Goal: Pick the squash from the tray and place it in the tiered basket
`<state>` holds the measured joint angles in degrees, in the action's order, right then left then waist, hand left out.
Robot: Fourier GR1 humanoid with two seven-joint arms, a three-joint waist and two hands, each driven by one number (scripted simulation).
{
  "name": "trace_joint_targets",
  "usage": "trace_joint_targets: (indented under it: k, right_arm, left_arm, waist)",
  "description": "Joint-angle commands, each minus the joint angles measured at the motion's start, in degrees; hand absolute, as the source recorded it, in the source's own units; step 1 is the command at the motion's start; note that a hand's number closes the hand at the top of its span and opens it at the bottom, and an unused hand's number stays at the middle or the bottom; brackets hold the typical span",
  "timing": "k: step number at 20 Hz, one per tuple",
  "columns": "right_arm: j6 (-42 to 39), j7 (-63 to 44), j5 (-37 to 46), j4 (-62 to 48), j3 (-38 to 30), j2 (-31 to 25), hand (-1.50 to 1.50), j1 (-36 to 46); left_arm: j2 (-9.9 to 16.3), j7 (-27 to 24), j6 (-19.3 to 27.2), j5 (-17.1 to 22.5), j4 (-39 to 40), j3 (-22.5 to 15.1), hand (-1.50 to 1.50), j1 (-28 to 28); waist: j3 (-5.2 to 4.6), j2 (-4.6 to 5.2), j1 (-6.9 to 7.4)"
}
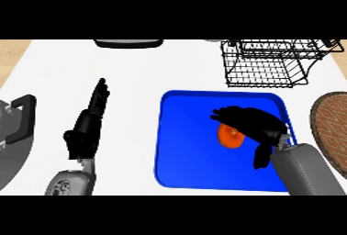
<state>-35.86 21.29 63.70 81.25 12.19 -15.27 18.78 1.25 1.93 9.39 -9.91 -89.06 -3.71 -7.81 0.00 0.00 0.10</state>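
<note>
While the right hand (pixel 252 123) hangs over the blue tray (pixel 177 137), its fingers stretch nearly straight out to the left, past the squash (pixel 229 136); whether they already pinch it cannot be told, since the hand hides the far side. Left hand (pixel 90 120): resting at the view's left, fingers straight and pressed together, pointing away, holding nothing. Squash: sits on the tray floor, right of centre, partly covered by the right hand. Visible part is orange, rounded, with a small pale spot; likely smooth and prone to roll. Judgement for the grasp step: fingers and thumb should close on opposite flanks, low on the body, before any lift; then rise straight up to pass the tray rim. Beyond the tray, far right on the counter (pixel 136 73), stands the black wire tiered basket (pixel 267 64), the target.
</note>
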Motion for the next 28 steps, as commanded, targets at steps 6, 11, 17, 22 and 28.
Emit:
trace_joint_targets:
  k: [6, 11, 17, 22, 28]
  right_arm:
    - [10.3, 1.7, 1.52, -5.75, -0.83, 4.54, 1.5, -1.58]
    - [19.31, 6.0, 4.61, -11.75, -1.52, 3.42, 1.5, 5.53]
    - [15.46, -17.04, 13.43, -10.57, -1.52, 8.72, 1.5, 3.06]
    - [9.52, -39.84, 21.19, -11.52, -4.02, 13.2, 1.5, 4.16]
    - [8.65, -56.42, 17.18, -10.95, -2.58, 15.19, 1.5, 13.96]
  left_arm:
    - [-1.2, -1.72, 2.36, -0.42, 4.38, -1.89, 0.0, -1.1]
    - [0.03, 0.93, -0.23, -0.72, -2.73, -1.75, 0.0, 1.47]
    - [0.72, 2.53, -1.19, 0.59, -1.65, -0.09, 0.0, -0.62]
    - [0.32, 2.36, -0.61, 0.34, -1.1, -0.06, 0.0, -0.58]
    - [1.36, 1.4, -1.83, 1.36, -1.82, 0.79, 0.0, -0.1]
  waist:
    - [0.0, 0.07, -0.04]
    - [0.04, 0.12, 0.78]
    - [-0.09, -0.16, 0.51]
    - [-0.16, -0.31, 0.0]
    - [-0.02, 0.04, 1.0]
